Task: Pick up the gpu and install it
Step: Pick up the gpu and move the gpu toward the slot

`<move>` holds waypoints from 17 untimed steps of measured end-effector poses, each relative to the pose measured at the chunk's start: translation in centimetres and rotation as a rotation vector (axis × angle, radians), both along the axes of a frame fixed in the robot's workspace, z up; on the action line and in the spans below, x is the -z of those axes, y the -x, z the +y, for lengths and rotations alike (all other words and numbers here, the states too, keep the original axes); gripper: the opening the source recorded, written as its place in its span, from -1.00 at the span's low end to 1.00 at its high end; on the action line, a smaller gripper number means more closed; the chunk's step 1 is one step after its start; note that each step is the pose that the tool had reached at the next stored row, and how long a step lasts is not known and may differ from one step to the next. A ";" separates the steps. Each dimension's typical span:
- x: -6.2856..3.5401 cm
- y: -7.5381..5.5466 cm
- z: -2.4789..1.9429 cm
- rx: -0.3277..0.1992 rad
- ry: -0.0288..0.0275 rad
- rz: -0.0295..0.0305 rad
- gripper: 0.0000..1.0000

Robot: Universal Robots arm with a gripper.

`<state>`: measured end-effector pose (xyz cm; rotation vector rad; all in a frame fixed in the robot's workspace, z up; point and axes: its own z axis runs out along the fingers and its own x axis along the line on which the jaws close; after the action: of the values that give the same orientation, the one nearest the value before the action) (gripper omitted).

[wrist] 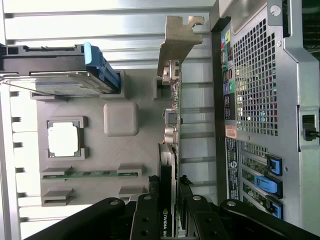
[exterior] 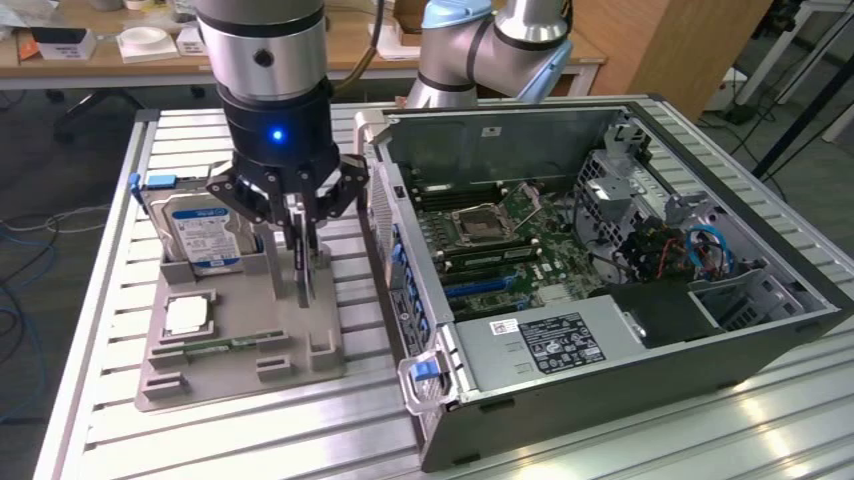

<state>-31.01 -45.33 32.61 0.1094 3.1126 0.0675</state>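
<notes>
The gpu (exterior: 306, 275) is a thin dark card standing on edge over the right side of the grey holder tray (exterior: 227, 375). In the wrist view the gpu (wrist: 170, 120) appears edge-on, with its silver bracket at the far end. My gripper (exterior: 300, 225) points straight down above the tray, and its fingers press both faces of the card's upper edge. The wrist view has my gripper (wrist: 169, 210) shut on the card's dark end. Whether the card's lower edge still rests in the tray slot I cannot tell.
The tray also holds a silver hard drive (exterior: 200, 235) standing upright, a square processor (exterior: 187, 315) and a narrow green memory stick (exterior: 220, 345). An open computer case (exterior: 601, 270) lies to the exterior view's right, motherboard (exterior: 521, 250) exposed. All sit on a slatted metal table (exterior: 107, 300).
</notes>
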 end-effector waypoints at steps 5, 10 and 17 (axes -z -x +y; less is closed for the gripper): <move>-0.26 0.0 0.00 0.000 0.0000 0.0002 -0.47; -0.67 0.1 0.00 0.000 0.0001 0.0001 -0.47; -1.06 0.1 0.00 0.000 0.0000 0.0001 -0.47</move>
<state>-31.12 -45.32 33.68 0.1095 3.1127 0.0675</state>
